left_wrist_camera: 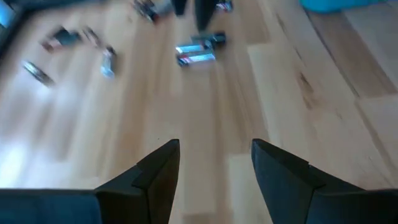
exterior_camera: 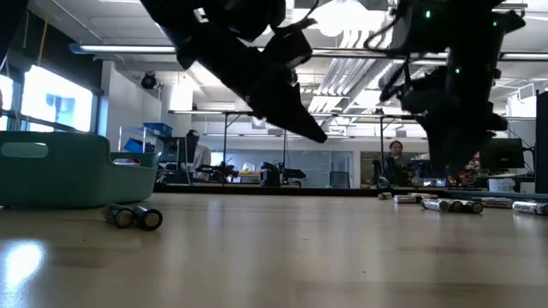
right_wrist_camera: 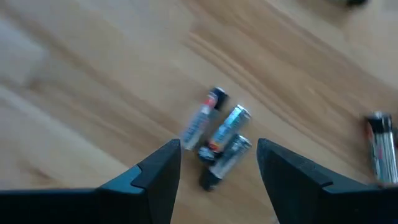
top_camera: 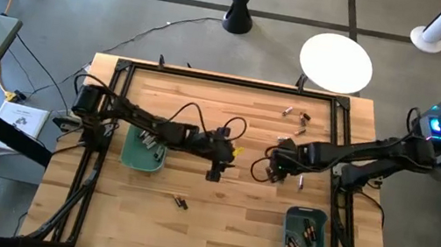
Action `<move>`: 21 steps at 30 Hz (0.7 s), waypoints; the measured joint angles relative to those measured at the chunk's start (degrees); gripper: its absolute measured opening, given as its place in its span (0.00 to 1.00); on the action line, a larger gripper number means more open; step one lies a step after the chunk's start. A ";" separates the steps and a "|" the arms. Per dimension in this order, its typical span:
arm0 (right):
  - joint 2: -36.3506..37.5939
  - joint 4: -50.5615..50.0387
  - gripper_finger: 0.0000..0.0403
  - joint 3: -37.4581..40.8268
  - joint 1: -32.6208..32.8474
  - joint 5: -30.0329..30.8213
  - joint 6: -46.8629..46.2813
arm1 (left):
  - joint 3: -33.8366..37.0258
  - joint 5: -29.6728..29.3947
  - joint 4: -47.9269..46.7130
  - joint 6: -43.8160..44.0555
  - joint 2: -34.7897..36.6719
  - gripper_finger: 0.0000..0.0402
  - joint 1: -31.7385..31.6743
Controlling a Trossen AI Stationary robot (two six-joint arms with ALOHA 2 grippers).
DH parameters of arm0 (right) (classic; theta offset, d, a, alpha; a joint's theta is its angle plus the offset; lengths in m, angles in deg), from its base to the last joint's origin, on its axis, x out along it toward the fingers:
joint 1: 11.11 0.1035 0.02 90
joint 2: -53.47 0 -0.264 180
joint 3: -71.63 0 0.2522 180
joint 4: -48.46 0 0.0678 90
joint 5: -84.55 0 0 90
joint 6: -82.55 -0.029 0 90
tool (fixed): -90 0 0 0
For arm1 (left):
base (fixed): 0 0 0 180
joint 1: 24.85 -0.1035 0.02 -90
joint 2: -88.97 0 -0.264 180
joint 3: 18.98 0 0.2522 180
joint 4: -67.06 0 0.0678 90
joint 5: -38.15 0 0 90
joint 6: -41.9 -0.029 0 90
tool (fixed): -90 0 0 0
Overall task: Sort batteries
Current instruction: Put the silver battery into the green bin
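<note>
Loose batteries lie on their sides on the wooden table point(top_camera: 221, 230). Three of them, silvery with dark ends, form a cluster point(right_wrist_camera: 217, 138) just below my right gripper point(right_wrist_camera: 219, 146), which hangs open above them, right of the table's middle point(top_camera: 274, 174), touching nothing. My left gripper point(left_wrist_camera: 216, 146) is open over bare wood at the table's middle point(top_camera: 214, 174); the same cluster point(left_wrist_camera: 196, 52) lies ahead of it. A pair of batteries point(exterior_camera: 134, 216) lies near the front point(top_camera: 180, 201). More batteries point(top_camera: 296, 114) lie at the far right.
A teal bin point(top_camera: 144, 149) holding batteries stands at the left under the left arm. A second teal bin point(top_camera: 306, 241) with batteries stands at the near right. A single battery point(right_wrist_camera: 379, 146) lies beside the cluster. A black frame point(top_camera: 122, 72) borders the table.
</note>
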 joint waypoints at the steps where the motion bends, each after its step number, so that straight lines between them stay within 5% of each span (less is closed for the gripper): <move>1: -0.04 -0.40 0.51 0.57 -0.96 -0.43 -0.70 | 0.05 -0.26 -0.38 0.82 -0.33 0.47 0.24; 21: -0.08 -16.93 0.51 3.63 -3.34 -14.70 -5.68 | 5.79 -5.48 5.05 8.43 -0.23 0.47 2.37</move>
